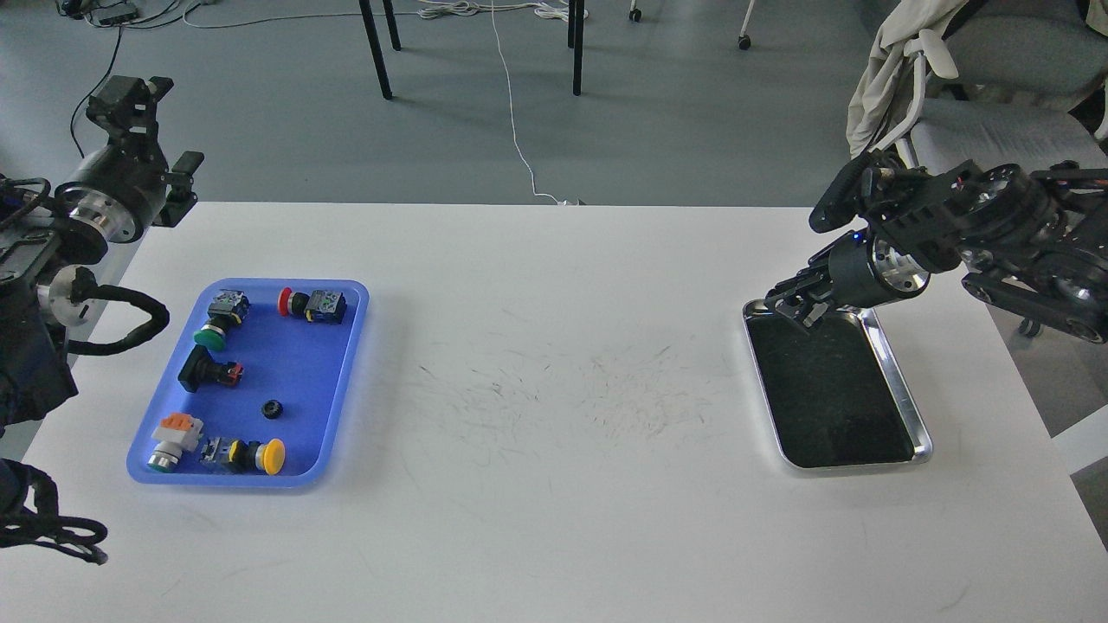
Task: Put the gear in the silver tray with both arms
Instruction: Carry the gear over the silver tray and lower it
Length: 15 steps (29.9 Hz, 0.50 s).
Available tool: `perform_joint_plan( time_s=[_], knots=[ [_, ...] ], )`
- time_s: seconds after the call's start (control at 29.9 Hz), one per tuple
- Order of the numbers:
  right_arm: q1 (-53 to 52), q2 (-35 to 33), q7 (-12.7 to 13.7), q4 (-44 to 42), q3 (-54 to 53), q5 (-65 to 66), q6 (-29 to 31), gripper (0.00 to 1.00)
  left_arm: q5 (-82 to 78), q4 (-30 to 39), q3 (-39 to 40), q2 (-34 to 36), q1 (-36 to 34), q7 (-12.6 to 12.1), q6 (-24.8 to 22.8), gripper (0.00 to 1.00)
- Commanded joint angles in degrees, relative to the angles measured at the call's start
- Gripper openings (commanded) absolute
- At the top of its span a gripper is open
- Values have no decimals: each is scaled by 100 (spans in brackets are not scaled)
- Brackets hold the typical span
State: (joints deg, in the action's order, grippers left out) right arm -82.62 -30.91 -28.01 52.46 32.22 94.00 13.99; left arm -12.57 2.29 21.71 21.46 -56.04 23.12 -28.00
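The gear is a small black toothed ring lying in the blue plastic tray at the table's left. The silver tray, with a shiny rim and dark bottom, lies empty at the right. My right gripper hovers over the silver tray's far left corner, pointing down-left; it is dark and I cannot tell its fingers apart. My left gripper is raised beyond the table's far left corner, well away from the blue tray; it is wide open and empty.
The blue tray also holds several push-button switches with red, green and yellow caps. The white table lies between the trays. An office chair stands beyond the far right corner.
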Motion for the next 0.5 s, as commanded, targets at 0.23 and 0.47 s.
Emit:
perform_joint_plan(
  time_s=[0.23, 0.47],
  knots=[
    [325, -450, 1, -174, 13, 13, -63, 1, 9, 0, 9, 7, 67, 0, 0, 98],
    [562, -389, 1, -570, -5, 13, -134, 1, 9, 9, 27, 113, 76, 9, 0, 98]
  ],
)
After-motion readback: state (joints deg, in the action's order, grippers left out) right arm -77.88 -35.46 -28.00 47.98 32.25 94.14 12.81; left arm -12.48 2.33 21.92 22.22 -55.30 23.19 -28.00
